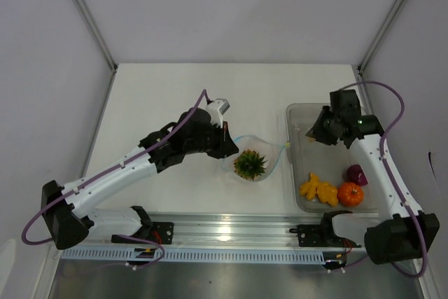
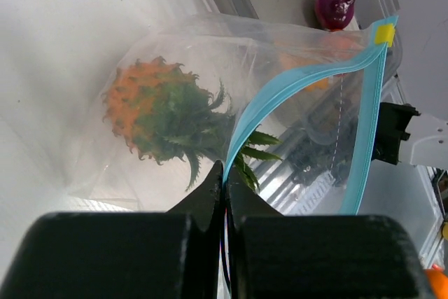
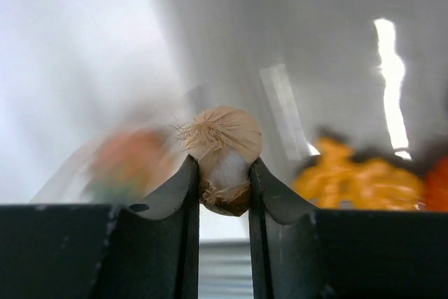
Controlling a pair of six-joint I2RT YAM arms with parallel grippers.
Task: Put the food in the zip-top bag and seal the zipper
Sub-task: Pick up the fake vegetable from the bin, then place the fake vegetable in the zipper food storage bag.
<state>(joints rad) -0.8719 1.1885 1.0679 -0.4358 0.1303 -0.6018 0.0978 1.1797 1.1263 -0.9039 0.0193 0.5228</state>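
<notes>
The clear zip-top bag (image 1: 260, 167) lies at the table's middle with the pineapple (image 1: 250, 164) inside. My left gripper (image 1: 225, 141) is shut on the bag's teal-blue zipper (image 2: 294, 85) at its near end (image 2: 225, 173), holding the mouth open; the pineapple (image 2: 157, 113) shows through the plastic. My right gripper (image 1: 313, 133) hovers over the bin's far left, shut on a beige garlic bulb (image 3: 222, 155). The lumpy orange pieces (image 1: 318, 189), the red-orange one (image 1: 350, 194) and the magenta one (image 1: 356, 174) lie in the bin.
The grey translucent bin (image 1: 294, 113) stands right of the bag. A yellow slider (image 2: 383, 33) sits at the zipper's far end. A metal rail (image 1: 231, 225) runs along the near edge. White walls enclose the table.
</notes>
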